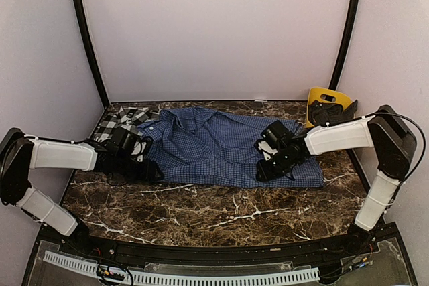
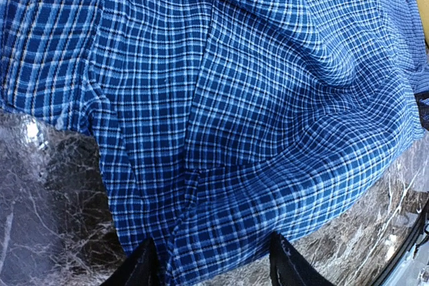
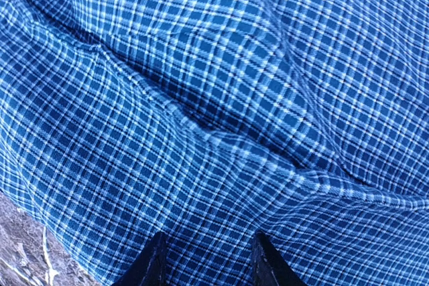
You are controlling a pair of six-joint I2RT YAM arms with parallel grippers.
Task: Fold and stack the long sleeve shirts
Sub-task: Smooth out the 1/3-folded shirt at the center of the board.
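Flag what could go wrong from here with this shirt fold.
1. The blue shirt lies rumpled, with raised ridges in front of the right gripper. Folding it now would likely press creases in.
2. The plaid shirt sits bunched against the blue shirt's far left end, close to the left gripper. A grab there might catch both shirts.

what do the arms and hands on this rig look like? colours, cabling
The left arm and right arm match: white boxy link shells, black joints. A thin black cable loops outside the right elbow. The left hand and right hand are black, each with two tapered fingers. No markings legible.
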